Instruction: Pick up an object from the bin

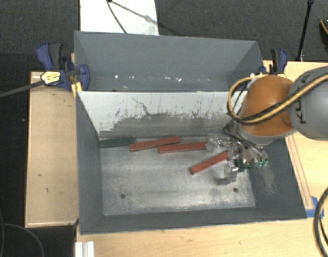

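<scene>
My gripper (231, 164) hangs low over the right part of the bin floor, under the arm's orange cover. A red-brown flat stick (208, 164) lies tilted just to its left. The stick's right, higher end reaches up to the gripper's metal parts, and whether it is gripped is hidden. Further left, by the back wall, a second red-brown stick (183, 148) lies flat, with a third one (154, 143) overlapping its left end.
A dark green stick (116, 142) lies at the foot of the back wall on the left, in line with the red ones. The arm and its cables cover the bin's right rear corner.
</scene>
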{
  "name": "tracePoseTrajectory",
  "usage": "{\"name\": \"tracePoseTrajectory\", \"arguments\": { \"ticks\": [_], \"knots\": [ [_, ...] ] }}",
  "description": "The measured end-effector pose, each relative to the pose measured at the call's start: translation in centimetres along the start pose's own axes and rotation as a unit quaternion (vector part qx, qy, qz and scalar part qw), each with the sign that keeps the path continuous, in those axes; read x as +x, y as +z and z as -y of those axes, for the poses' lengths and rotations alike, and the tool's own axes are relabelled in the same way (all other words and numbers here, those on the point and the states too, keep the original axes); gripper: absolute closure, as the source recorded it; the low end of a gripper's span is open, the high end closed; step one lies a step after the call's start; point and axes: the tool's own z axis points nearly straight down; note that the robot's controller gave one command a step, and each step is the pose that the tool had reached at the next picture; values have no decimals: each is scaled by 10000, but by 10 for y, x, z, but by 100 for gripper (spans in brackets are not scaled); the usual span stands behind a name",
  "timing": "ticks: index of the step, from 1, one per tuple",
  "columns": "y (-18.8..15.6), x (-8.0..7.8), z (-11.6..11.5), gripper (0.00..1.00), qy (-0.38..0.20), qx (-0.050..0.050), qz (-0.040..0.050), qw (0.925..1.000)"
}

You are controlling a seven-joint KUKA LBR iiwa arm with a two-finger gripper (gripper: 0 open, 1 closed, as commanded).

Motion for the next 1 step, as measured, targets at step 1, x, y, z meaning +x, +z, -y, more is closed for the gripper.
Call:
{"name": "tracePoseTrajectory", "arguments": {
  "ticks": [1],
  "knots": [
    [0,0,-1,100,13,-6,-1,10000]
  ]
}}
